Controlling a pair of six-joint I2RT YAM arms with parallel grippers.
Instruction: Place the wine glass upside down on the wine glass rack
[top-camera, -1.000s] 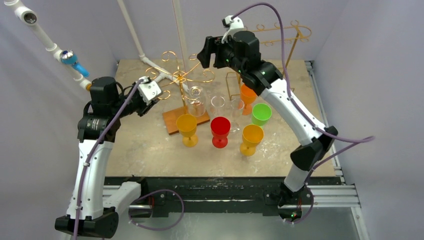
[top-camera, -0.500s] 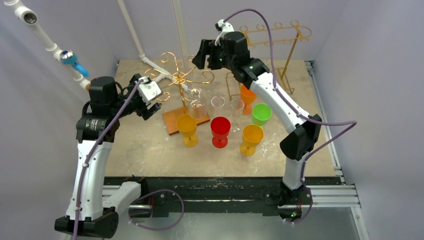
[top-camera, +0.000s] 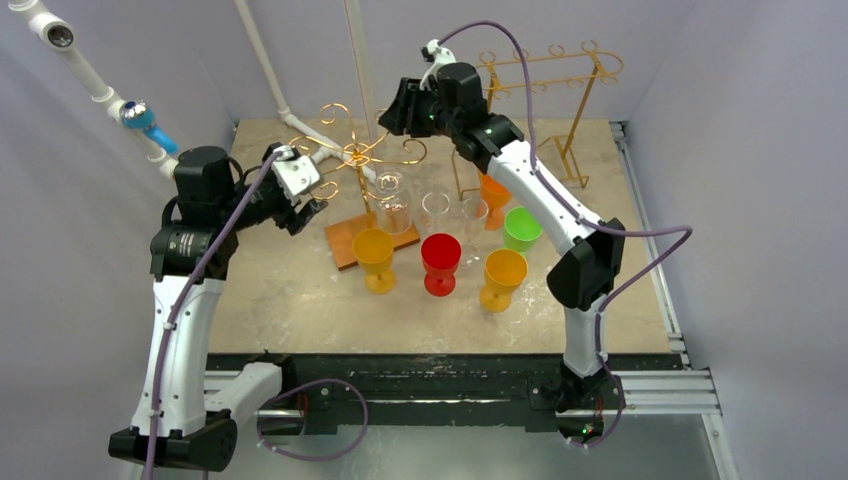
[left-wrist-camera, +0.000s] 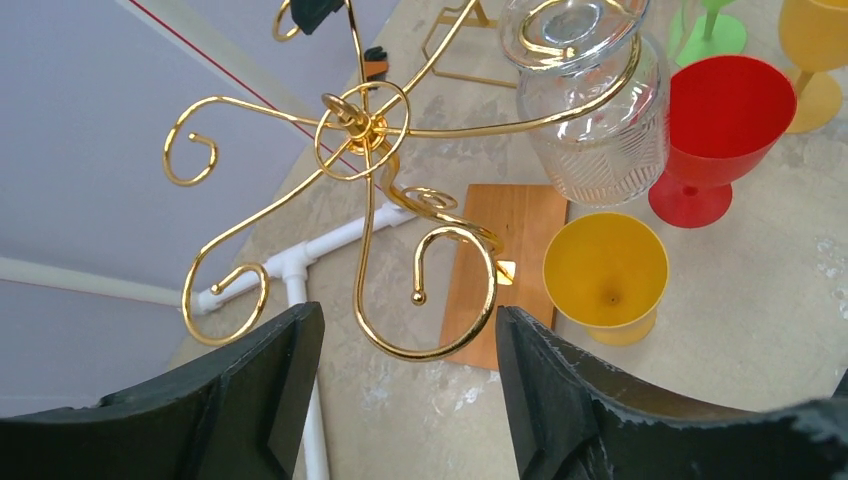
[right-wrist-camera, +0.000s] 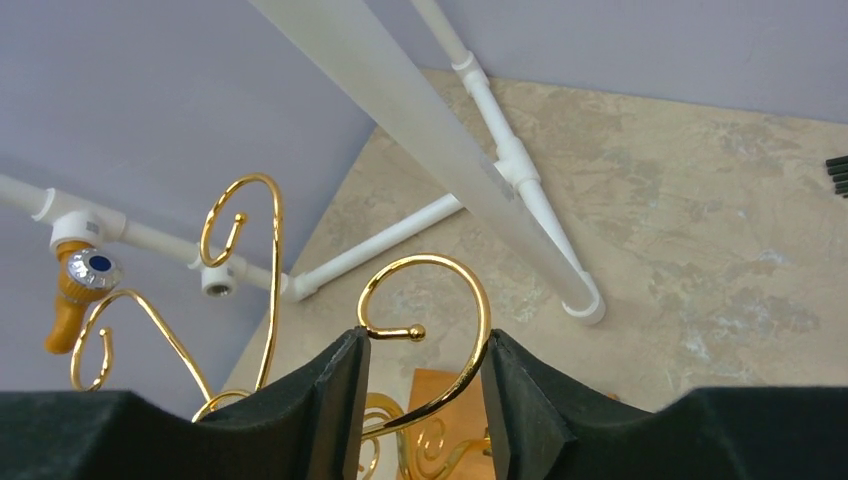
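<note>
**Desk lead:** Where is the wine glass?

**Me:** I see the clear wine glass (left-wrist-camera: 590, 120) hanging upside down from the gold rack (left-wrist-camera: 365, 125). Its foot is caught in one of the curled arms and its bowl opens downward. From above it hangs on the rack's right side, over the wooden base (top-camera: 345, 240). Neither arm is touching it.

**Desk lead:** And the left pincer?

**Me:** My left pincer (left-wrist-camera: 405, 315) is spread wide and holds nothing. It sits left of the rack, level with the curls. On the wrist camera I can see one lower curl in the gap between the fingers (left-wrist-camera: 270, 390), but it is clear of both.

**Desk lead:** The right one?

**Me:** The right pincer (right-wrist-camera: 425, 340) is up behind the rack's top, with the arm reaching across from the right. Its fingers (right-wrist-camera: 335, 400) stand on either side of a gold curl at a narrow-to-middling gap. The curl runs very close to both inner faces. I cannot tell whether they pinch it or only frame it.

**Desk lead:** What else is on the desk?

**Me:** On the desk (top-camera: 290, 290), in front of the rack, stand a yellow goblet (left-wrist-camera: 605, 270) and a red goblet (left-wrist-camera: 725, 120). A green goblet (top-camera: 522, 228) and two upright clear glasses (top-camera: 452, 212) are further right, and a second gold rack (top-camera: 550, 70) stands at the back.
</note>
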